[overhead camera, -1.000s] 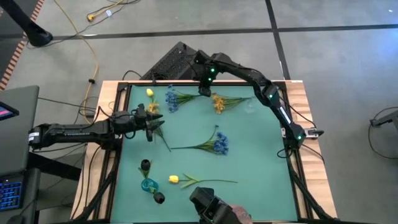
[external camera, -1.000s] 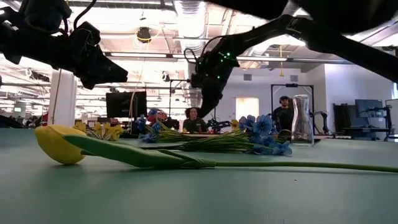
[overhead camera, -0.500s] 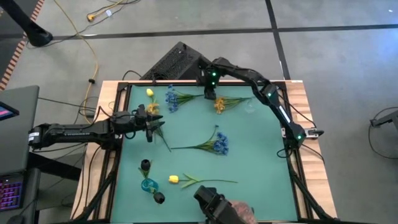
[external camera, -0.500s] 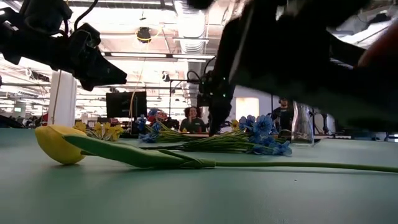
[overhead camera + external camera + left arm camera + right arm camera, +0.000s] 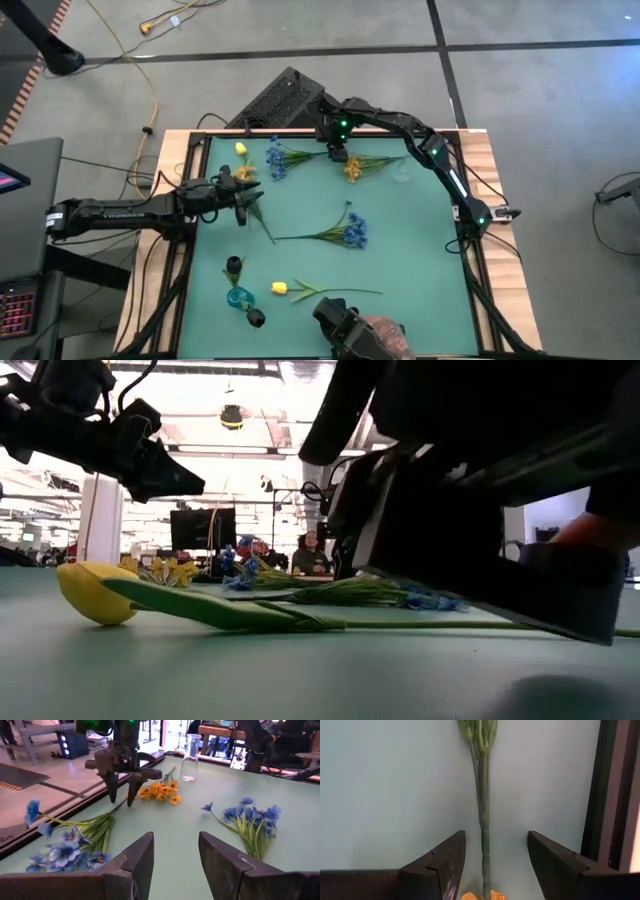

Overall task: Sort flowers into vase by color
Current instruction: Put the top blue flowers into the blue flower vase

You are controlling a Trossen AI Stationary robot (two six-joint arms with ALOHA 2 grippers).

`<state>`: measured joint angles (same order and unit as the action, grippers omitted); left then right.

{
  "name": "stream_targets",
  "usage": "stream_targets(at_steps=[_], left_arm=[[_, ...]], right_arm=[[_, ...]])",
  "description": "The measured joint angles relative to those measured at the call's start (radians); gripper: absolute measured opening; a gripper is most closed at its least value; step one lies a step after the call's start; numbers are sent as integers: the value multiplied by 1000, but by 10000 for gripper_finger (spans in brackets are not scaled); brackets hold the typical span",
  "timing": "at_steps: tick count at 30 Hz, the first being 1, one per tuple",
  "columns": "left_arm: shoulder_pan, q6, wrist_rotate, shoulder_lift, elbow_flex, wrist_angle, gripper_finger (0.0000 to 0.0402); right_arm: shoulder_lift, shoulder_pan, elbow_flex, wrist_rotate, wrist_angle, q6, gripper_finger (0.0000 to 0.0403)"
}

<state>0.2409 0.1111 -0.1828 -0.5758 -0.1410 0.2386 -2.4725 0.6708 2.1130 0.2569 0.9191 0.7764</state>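
Observation:
My right gripper (image 5: 337, 153) stands open at the table's far side, pointing steeply down. Its fingers (image 5: 451, 851) stand on either side of the thin green stem (image 5: 483, 820) of the far blue flower bunch (image 5: 277, 160), close to the yellow-orange bunch (image 5: 352, 168); I see no touch. My left gripper (image 5: 247, 203) waits open near the left edge, nothing between its fingers (image 5: 141, 855). Another blue bunch (image 5: 352, 232) lies mid-table. A yellow tulip (image 5: 280, 288) lies near the front. The clear glass vase (image 5: 190, 750) stands upright at the far right.
A yellow bud (image 5: 241, 149) lies at the far left. Dark-headed pieces (image 5: 233, 265) and a teal one (image 5: 238, 297) lie at the near left. A dark object (image 5: 345, 330), with what looks like a hand, sits at the near edge and blocks much of the low view.
My right gripper has come down toward the table, over the stem between the far blue bunch and the yellow-orange bunch, rolling a little. The dark object at the near edge has moved in front of the low camera, hiding the vase there.

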Motion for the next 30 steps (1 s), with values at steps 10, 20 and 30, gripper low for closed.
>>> stream_targets(at_steps=[10, 20, 30], left_arm=[[0, -27, -7, 0, 0, 7, 143], [0, -23, -7, 0, 0, 7, 143], [0, -11, 2, 0, 0, 9, 143]], right_arm=[[1, -9, -2, -6, 43, -8, 139], [9, 8, 64, 30, 107, -118, 34], [27, 91, 239, 292, 104, -301, 27]])
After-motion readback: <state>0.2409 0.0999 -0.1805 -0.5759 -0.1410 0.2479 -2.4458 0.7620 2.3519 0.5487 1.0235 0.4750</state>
